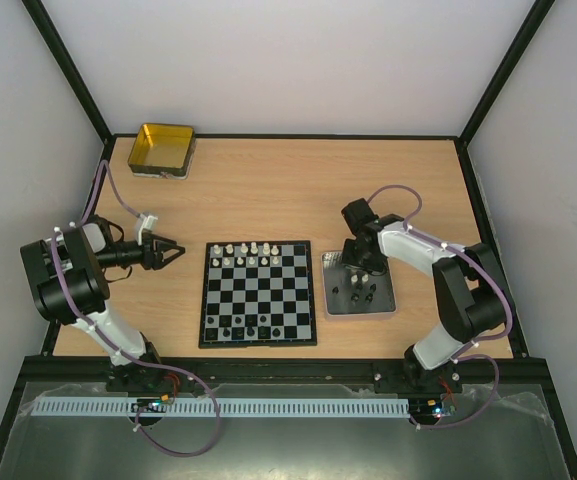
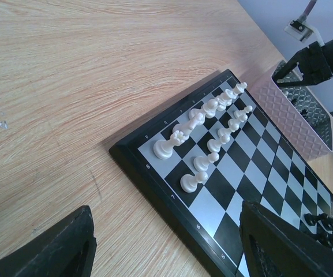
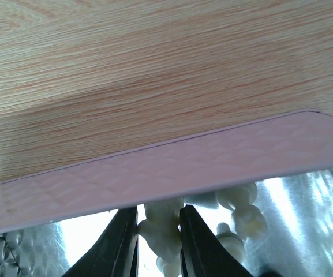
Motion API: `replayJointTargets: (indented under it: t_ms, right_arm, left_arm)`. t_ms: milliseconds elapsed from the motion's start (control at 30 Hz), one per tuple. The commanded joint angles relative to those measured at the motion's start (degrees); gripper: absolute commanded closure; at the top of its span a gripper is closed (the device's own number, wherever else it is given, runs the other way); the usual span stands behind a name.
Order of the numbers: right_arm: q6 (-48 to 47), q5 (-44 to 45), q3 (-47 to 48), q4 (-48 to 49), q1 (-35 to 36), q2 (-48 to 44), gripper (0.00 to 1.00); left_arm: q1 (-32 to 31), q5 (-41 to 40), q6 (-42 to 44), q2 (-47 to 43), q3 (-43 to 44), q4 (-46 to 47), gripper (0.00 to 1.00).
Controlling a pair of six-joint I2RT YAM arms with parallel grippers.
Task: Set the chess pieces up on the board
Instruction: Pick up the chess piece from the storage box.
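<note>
The board (image 1: 259, 293) lies in the middle of the table. White chess pieces (image 1: 253, 255) stand in its two far rows and a few black ones (image 1: 243, 325) in the near rows. My left gripper (image 1: 173, 252) is open and empty just left of the board; in the left wrist view its fingers (image 2: 62, 248) frame the board's corner (image 2: 172, 190) and the white pieces (image 2: 209, 133). My right gripper (image 1: 360, 270) reaches down into the silver tray (image 1: 358, 314). In the right wrist view it (image 3: 157, 210) is shut on a white chess piece (image 3: 161, 228) just behind the tray's wall (image 3: 154, 167).
A gold-yellow tin (image 1: 162, 150) sits at the far left corner. Several black pieces (image 1: 363, 292) and more white ones (image 3: 241, 208) lie in the tray. Black frame posts and white walls bound the table.
</note>
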Motion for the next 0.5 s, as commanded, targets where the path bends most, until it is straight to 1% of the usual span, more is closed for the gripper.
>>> replayJointTargets:
  t_ms: [0, 267, 333, 467]
  right_arm:
    - [0.09, 3.18, 3.28, -4.61, 0.82, -2.90, 0.84]
    - [0.51, 6.01, 10.38, -9.45, 7.07, -3.08, 0.84]
    - [2.14, 5.91, 12.64, -10.01, 8.42, -1.98, 0.83]
    - [2.31, 4.47, 16.54, -10.05, 10.28, 1.14, 0.83]
  left_arm:
    - [0.24, 1.88, 3.55, 1.16, 1.47, -3.02, 0.31]
    - [0.43, 2.12, 4.85, 1.57, 1.79, -4.25, 0.30]
    - [0.41, 2.11, 5.03, 1.57, 1.89, -4.43, 0.30]
    - [0.48, 2.27, 5.70, 1.57, 1.88, -4.88, 0.30]
